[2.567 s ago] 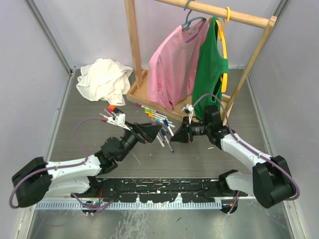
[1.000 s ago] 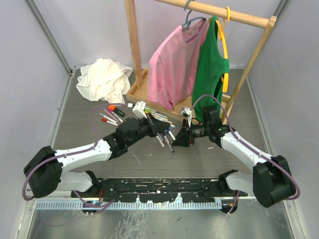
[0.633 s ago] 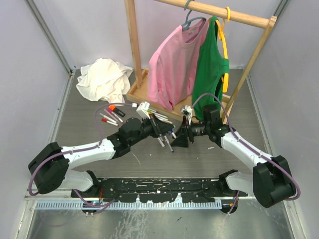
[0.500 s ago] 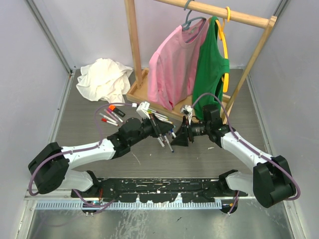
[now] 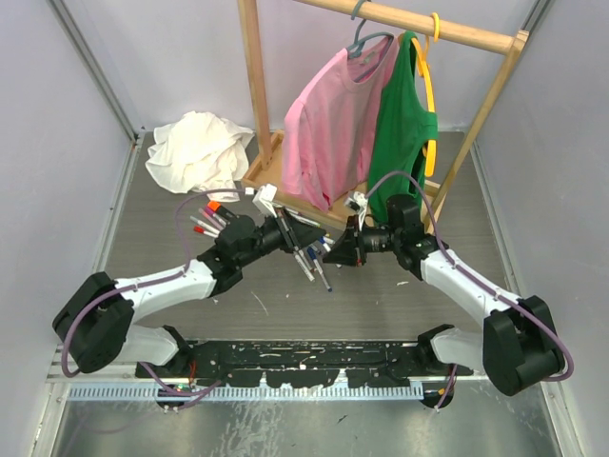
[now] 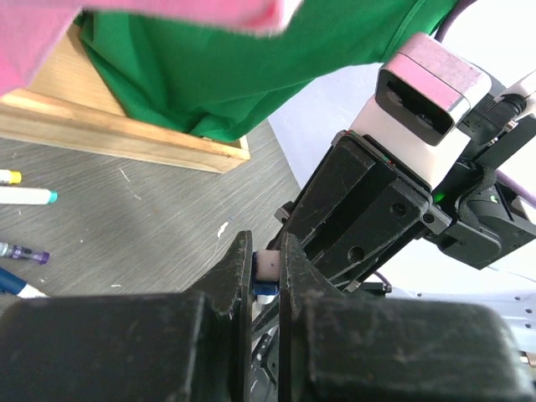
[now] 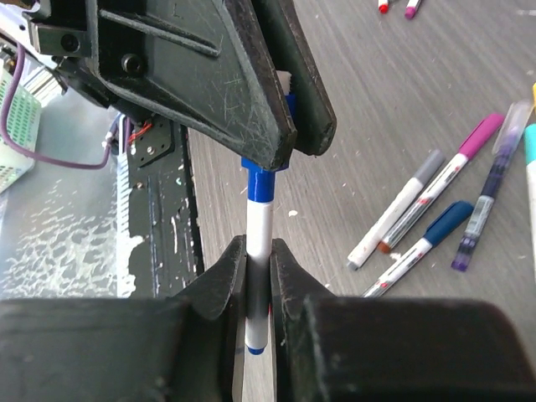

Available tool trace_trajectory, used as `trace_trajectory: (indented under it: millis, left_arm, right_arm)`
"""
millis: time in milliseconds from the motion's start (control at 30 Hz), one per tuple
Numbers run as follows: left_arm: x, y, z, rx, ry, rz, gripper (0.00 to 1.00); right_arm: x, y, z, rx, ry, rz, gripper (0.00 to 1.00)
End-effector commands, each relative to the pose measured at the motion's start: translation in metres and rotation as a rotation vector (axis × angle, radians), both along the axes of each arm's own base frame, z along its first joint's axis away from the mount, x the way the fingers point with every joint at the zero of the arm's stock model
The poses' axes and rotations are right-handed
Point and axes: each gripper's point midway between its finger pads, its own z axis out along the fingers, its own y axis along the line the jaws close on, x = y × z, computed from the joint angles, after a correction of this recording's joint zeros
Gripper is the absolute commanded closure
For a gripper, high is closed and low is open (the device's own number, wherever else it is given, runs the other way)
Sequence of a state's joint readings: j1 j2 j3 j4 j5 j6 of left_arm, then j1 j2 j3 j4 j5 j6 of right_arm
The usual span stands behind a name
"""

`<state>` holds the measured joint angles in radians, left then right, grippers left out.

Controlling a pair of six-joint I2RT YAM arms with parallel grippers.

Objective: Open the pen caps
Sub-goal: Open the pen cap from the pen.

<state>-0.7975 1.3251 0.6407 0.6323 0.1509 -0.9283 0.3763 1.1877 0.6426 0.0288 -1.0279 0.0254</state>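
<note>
**Blue-capped pen (image 7: 258,239) clamped at both ends**

It is hanging above the tabletop (image 7: 377,100), long axis running jaws to jaws: left jaws clenching the cap (image 7: 263,182) end, right jaws the white barrel. Left wrist view is showing only a pale stub (image 6: 268,264).

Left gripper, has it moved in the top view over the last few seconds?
Yes. The left gripper has moved toward the far side of the table, closer to the rack base.

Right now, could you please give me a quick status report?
Left gripper shut on blue cap. Right gripper shut on white pen. Cap not yet off. Loose pens lie clear.
</note>
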Motion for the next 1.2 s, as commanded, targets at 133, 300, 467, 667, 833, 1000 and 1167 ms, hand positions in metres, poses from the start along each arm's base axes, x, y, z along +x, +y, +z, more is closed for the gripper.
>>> trace_trajectory:
  millis: [133,300,467,667,833,1000,1167]
  left_arm:
    - [0.079,0.077,0.101,-0.136,-0.209,0.33,1.0]
    - [0.087,0.108,0.119,-0.159,-0.234,0.431,1.0]
    - [0.086,0.125,0.13,-0.136,-0.26,0.473,1.0]
    - [0.073,0.131,0.107,-0.047,-0.232,0.441,1.0]
    - [0.055,0.127,0.063,-0.003,-0.149,0.372,1.0]
    - [0.044,0.123,0.022,-0.017,-0.035,0.333,1.0]
    - [0.039,0.113,0.005,-0.08,0.037,0.282,1.0]
  right_arm:
    - [-0.006,0.002,0.002,0.005,0.014,0.035,0.99]
    - [-0.009,0.006,-0.004,-0.017,0.021,0.047,0.99]
    - [-0.008,0.008,-0.006,-0.036,0.001,0.051,0.99]
    - [-0.002,0.001,-0.003,-0.086,-0.101,0.038,0.99]
    - [0.003,-0.006,-0.004,-0.148,-0.161,0.03,0.99]
    - [0.013,-0.019,-0.013,-0.265,-0.225,0.004,0.99]
    - [0.016,-0.034,-0.023,-0.362,-0.28,-0.003,0.99]
